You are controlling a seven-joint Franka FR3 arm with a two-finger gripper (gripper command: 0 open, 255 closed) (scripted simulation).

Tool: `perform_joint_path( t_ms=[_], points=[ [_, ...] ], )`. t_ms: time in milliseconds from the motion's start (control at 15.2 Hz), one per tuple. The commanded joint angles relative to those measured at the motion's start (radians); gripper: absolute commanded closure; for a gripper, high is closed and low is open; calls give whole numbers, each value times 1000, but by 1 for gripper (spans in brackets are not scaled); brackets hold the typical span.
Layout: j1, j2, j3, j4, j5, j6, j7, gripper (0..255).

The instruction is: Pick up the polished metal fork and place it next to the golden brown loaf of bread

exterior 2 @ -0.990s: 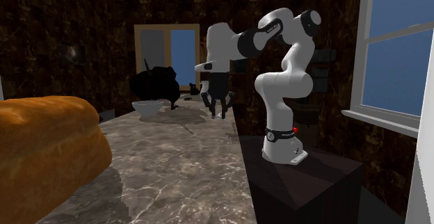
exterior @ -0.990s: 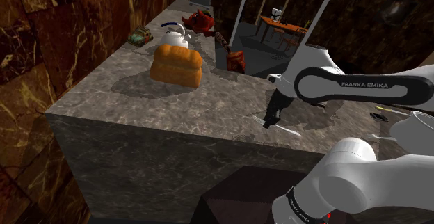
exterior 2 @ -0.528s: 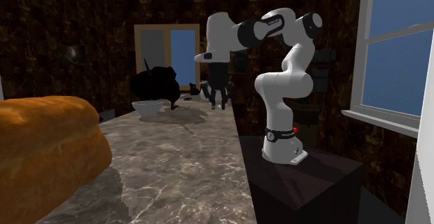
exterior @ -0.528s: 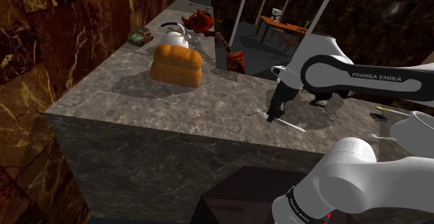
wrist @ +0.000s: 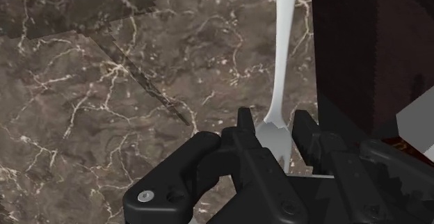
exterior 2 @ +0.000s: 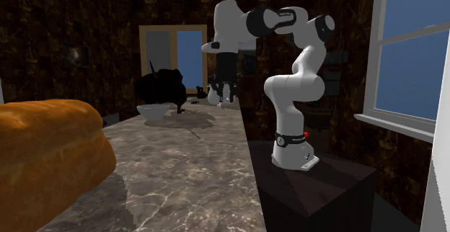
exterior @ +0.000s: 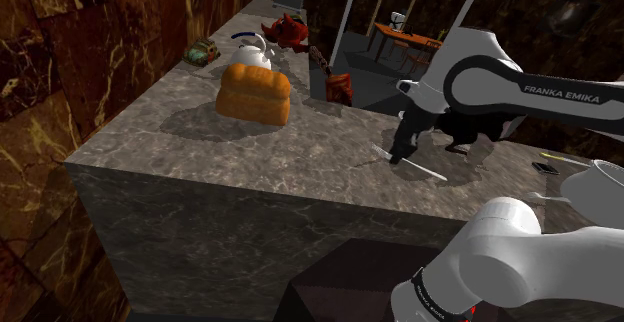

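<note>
Your fork (wrist: pixel 281 62) is a pale, slim piece, and in the wrist view its tined end sits between the two black fingers while the handle runs straight away from them over brown, white-veined marble. Your pincer (wrist: pixel 273 124) is closed narrowly on that tined end, one finger against each side of it.

In the shoulder view the fork (exterior: pixel 426 171) shows as a thin light line slanting out from under the pincer (exterior: pixel 396 157), toward the view's right side of the tabletop (exterior: pixel 190 140). Whether the handle is clear of the stone you cannot tell from here. The arm (exterior: pixel 520 95) reaches across above it from the view's right.

The golden-brown loaf (exterior: pixel 254 92) lies well apart from the fork, further along the tabletop toward the view's upper left. Just behind the loaf stands a white teapot (exterior: pixel 250 51), and beside that a small green toy car (exterior: pixel 202 52).

In the second exterior view the loaf (exterior 2: pixel 50 151) bulks large at the near left, the pincer (exterior 2: pixel 223 102) hangs far down the tabletop, a white bowl (exterior 2: pixel 153 112) sits to its left, and the dark stand (exterior 2: pixel 317 191) is at the right.
</note>
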Motion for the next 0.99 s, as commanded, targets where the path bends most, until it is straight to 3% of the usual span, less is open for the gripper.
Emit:
perform_joint_path(
  t_ms=[0, 924],
  points=[
    [2, -7, 8, 25, 7, -33, 0, 255],
    [22, 3, 47, 216, 46, -213, 0, 255]
  ],
)
